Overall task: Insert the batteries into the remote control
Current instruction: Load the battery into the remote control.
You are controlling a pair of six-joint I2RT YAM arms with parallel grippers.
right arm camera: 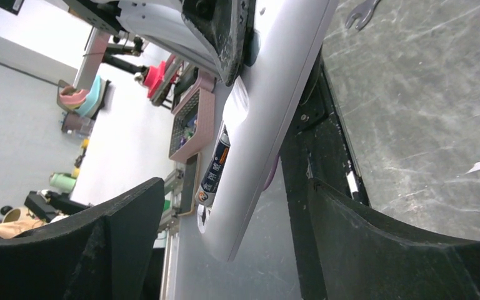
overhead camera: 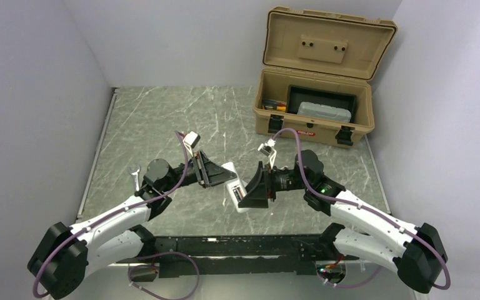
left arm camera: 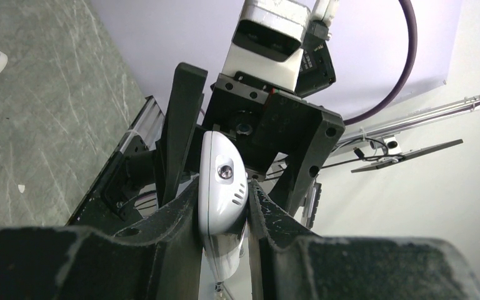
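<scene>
Left gripper (left arm camera: pixel 222 195) is clamped tight on the remote control (left arm camera: pixel 220 178), out front between the two arms. Right gripper (right arm camera: pixel 234 187) gapes wide, fingers (right arm camera: pixel 125 244) either side of the remote's end, gaps showing on both sides. Pale walls (overhead camera: pixel 181 37) all round, a grey marbled table (overhead camera: pixel 162 119), an open tan case (overhead camera: pixel 315 94) at far right. One battery (right arm camera: pixel 215 167) sits in the remote.

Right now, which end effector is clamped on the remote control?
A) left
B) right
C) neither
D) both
A. In the left wrist view, the left end effector has both fingers pressed against the sides of the remote control. In the right wrist view, the right end effector is open, with its fingers spread wide on either side of the handset.
</scene>
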